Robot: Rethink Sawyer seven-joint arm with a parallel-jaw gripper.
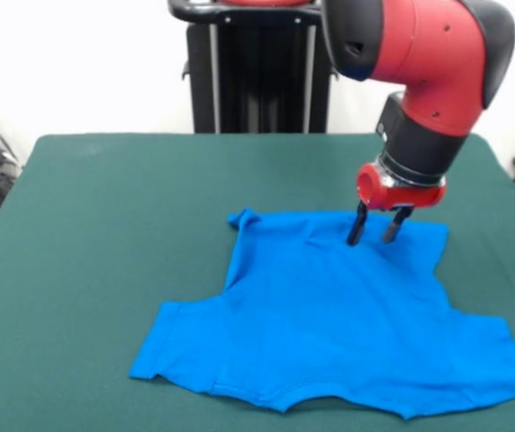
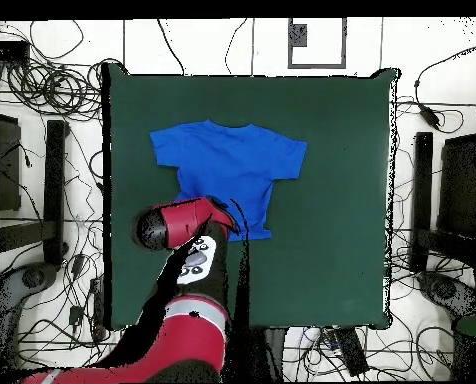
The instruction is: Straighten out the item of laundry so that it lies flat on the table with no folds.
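The bright blue T-shirt (image 1: 329, 315) lies spread on the dark green table (image 1: 104, 234), neck toward the front edge and sleeves out to both sides. Its far hem is slightly rumpled, with a small raised corner at the far left. My gripper (image 1: 373, 232) stands over the shirt's far hem, right of the middle, its two black fingers (image 1: 356, 227) pointing down, a little apart, with their tips at the fabric. Whether they pinch cloth does not show. In the overhead view the shirt (image 2: 227, 160) lies in the table's upper left part, and the arm covers its lower hem.
The robot's black pedestal (image 1: 248, 72) stands behind the table's far edge. The red arm (image 2: 182, 225) reaches across the table's lower left part in the overhead view. Cables and black equipment (image 2: 57, 190) lie on the floor around the table (image 2: 352, 200).
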